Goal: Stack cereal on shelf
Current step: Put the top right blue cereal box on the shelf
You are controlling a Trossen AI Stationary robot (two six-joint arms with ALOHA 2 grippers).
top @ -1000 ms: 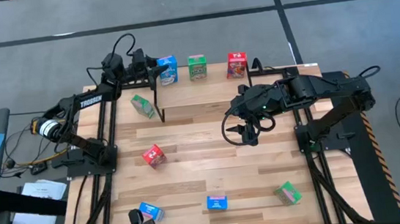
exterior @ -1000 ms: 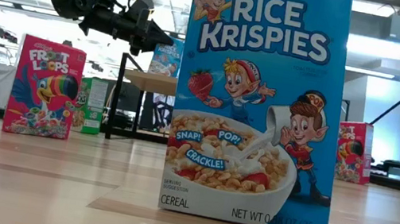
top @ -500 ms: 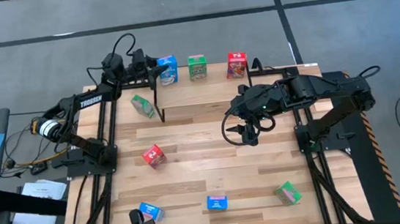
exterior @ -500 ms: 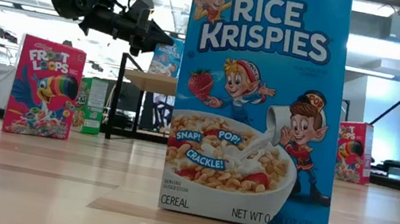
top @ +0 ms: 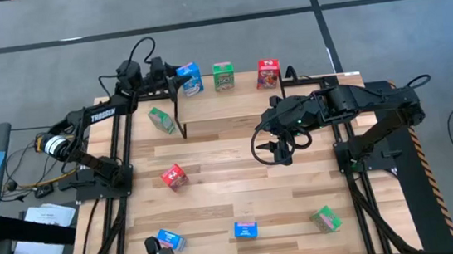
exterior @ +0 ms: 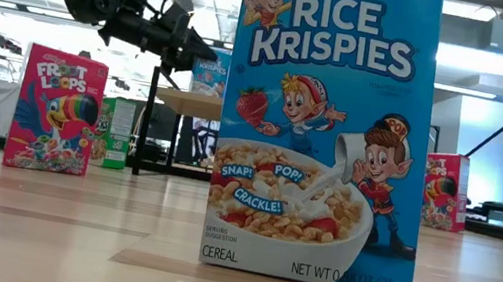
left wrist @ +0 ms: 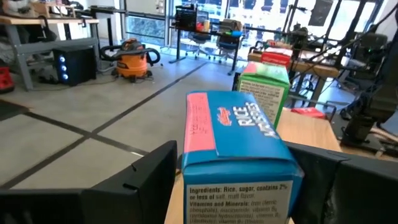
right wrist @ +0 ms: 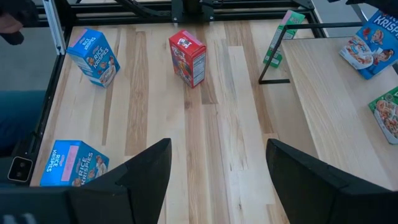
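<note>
The shelf (top: 232, 103) stands at the table's far side. A green box (top: 223, 76) and a red box (top: 268, 74) stand upright on it. My left gripper (top: 177, 81) has opened around a blue box (left wrist: 239, 155) at the shelf's left end; this also shows in the low view (exterior: 209, 76). My right gripper (top: 283, 150) hangs open and empty over the table's middle. On the table are a green box (top: 159, 119) beside the shelf's left leg, a red box (top: 174, 175), two blue boxes (top: 170, 240) (top: 245, 228) and another green box (top: 325, 218). My left gripper's two open fingers stand either side of the blue box, by its two broad faces, beside the ingredients panel (left wrist: 193, 193). The fingers come level from the table's left. The box is upright on the shelf's left end.
The shelf's thin black legs (top: 181, 119) stand near the leaning green box. The near blue box fills the low view (exterior: 325, 122). Bare tabletop (right wrist: 211, 143) lies under and around my right gripper. The arms' black frames run along both table sides.
My left gripper has opened around the blue box at the shelf's left end.
</note>
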